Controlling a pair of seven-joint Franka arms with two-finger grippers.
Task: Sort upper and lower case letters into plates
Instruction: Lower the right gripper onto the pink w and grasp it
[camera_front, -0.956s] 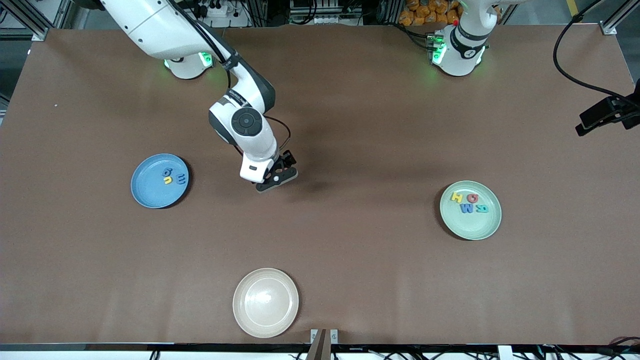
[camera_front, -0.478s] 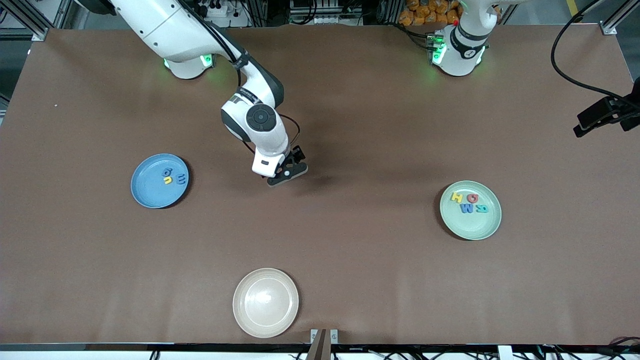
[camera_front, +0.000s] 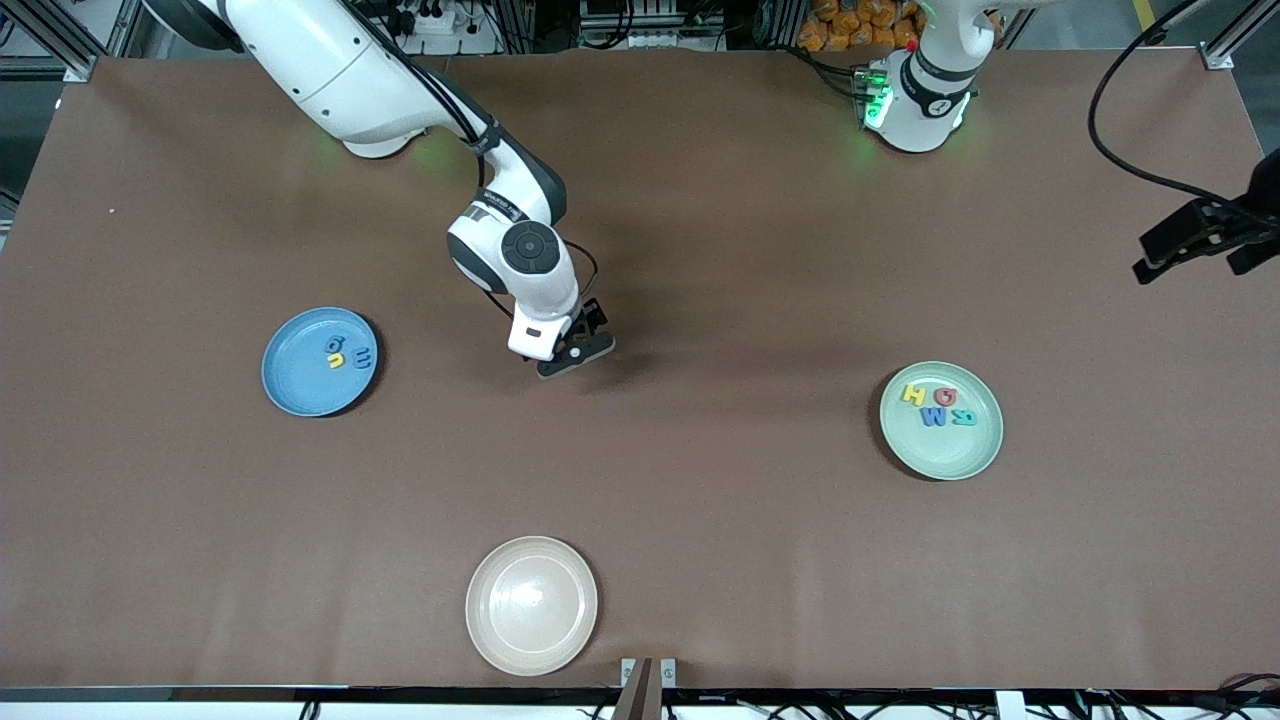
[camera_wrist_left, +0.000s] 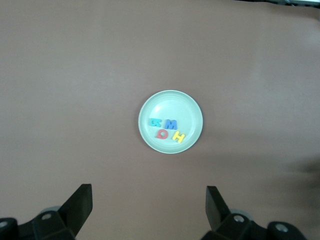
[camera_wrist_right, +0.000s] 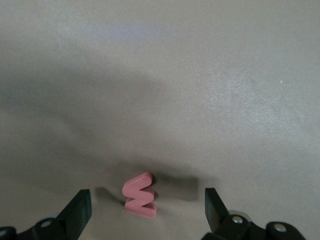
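Fingers of the right gripper (camera_wrist_right: 145, 207) are standing apart above a pink letter (camera_wrist_right: 139, 194) hidden in the front view, while the wide-open left gripper (camera_wrist_left: 149, 207) is hanging over the mint plate (camera_wrist_left: 192, 102).

The mint green plate (camera_wrist_left: 171, 98) on the brown table (camera_wrist_left: 60, 75) holds four letters (camera_wrist_left: 167, 129), beneath the open left tool (camera_wrist_left: 149, 202).
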